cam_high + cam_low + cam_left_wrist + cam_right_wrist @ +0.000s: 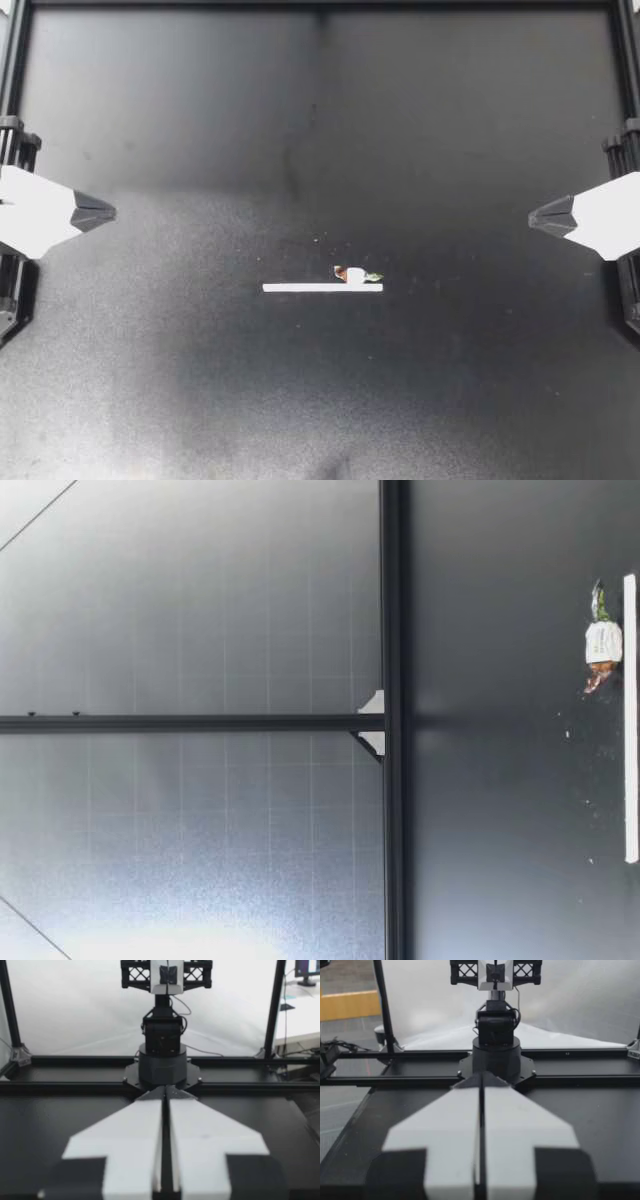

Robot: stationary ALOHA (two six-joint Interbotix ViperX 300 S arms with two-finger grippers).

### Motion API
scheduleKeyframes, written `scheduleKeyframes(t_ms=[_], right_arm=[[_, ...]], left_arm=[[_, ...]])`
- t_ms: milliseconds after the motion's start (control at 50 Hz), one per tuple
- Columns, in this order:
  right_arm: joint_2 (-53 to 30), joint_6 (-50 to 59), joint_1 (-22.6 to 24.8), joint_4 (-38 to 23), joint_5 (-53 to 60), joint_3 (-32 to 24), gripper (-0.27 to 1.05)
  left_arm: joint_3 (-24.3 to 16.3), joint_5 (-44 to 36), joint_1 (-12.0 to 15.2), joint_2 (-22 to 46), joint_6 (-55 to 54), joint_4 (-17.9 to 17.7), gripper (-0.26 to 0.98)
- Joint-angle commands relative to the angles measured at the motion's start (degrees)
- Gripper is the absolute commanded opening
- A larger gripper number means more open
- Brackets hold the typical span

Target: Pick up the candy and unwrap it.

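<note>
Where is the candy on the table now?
In the top view, the candy lies near the middle of the table, close beside the white strip, at the strip's end toward my right arm.

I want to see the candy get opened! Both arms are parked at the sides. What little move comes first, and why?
Probably my right gripper should reach toward the candy, opening on the way. The candy lies untouched beside the white strip, somewhat nearer that gripper than my left gripper, and both are shut.
</note>
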State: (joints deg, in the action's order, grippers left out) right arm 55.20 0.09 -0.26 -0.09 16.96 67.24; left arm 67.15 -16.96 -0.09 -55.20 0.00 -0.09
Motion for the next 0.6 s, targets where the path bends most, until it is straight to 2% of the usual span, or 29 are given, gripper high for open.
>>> scheduleKeyframes(t_ms=[0,120,300,580], right_arm=[[-0.5,0.0,0.1,-0.1,0.6,-0.9,-0.14],[-3.6,-0.1,0.1,-0.1,0.9,-1.8,-0.14],[-14.6,-0.1,-0.8,-0.1,-0.7,-6.0,-0.13],[-33.0,0.1,-3.4,0.0,-12.2,-12.2,-0.12]], left_arm=[[-0.4,-1.7,-0.6,0.7,0.1,0.2,-0.11],[1.1,-4.1,-0.6,1.9,0.2,0.3,-0.12],[2.3,-8.5,-0.6,5.6,0.8,0.2,-0.12],[2.5,-8.9,-0.6,8.2,0.8,0.2,-0.12]])
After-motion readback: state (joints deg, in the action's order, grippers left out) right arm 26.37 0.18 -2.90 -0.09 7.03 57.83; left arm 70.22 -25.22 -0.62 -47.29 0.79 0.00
